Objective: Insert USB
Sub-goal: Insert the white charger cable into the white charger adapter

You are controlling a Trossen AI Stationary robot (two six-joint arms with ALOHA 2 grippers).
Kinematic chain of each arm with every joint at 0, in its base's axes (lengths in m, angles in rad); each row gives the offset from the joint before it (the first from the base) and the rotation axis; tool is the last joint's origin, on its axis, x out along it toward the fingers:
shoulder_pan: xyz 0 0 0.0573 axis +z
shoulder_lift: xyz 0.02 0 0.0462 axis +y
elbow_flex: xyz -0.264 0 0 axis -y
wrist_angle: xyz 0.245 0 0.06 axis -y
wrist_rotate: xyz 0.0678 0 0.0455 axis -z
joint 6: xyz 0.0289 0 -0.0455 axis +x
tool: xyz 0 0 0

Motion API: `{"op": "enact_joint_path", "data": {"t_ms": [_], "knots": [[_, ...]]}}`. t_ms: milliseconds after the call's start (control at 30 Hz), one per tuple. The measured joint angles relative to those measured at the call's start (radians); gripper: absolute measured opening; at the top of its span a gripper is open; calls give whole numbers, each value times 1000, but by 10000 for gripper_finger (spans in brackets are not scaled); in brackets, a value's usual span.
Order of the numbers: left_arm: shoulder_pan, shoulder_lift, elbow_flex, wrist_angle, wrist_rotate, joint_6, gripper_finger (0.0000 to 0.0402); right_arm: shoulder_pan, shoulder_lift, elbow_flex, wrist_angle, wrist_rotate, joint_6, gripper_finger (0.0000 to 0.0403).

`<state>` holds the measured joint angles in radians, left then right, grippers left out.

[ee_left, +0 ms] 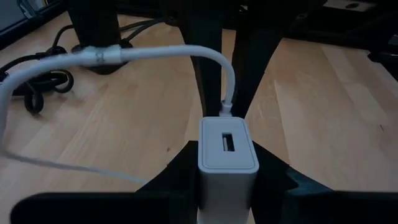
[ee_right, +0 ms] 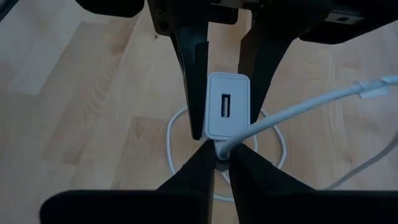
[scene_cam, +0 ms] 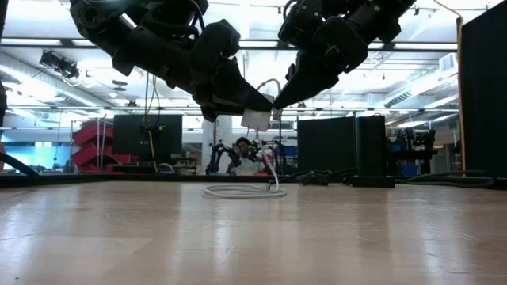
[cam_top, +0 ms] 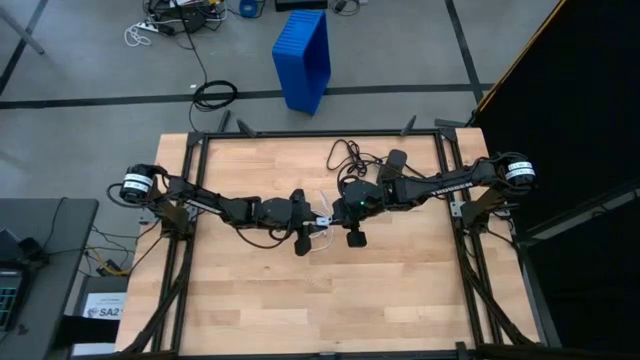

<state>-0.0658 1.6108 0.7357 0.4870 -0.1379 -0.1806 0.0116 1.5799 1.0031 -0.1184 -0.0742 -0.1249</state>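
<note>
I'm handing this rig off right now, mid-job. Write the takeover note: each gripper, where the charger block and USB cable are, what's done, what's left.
Left gripper: shut on the white charger block, held above mid-table, port facing up.
Right gripper: shut on the USB plug, tip at the block's edge, beside the port, not in it.
USB cable: its loop lies on the table below both grippers, and one end rises to the plug.
Done: both parts picked up and brought together.
Left: line the plug up with the port, push it in, release.
</note>
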Motion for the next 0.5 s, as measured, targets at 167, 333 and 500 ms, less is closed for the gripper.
{"op": "enact_joint_path", "data": {"t_ms": [167,333,500], "knots": [[0,0,1,-8,0,1,75,0,0,0,-2,2,-14,5],[0,2,3,-69,-3,0,75,0,-12,7,16,61,-35,2],[0,3,2,-70,-2,0,75,12,-16,7,64,63,-46,1]]}}
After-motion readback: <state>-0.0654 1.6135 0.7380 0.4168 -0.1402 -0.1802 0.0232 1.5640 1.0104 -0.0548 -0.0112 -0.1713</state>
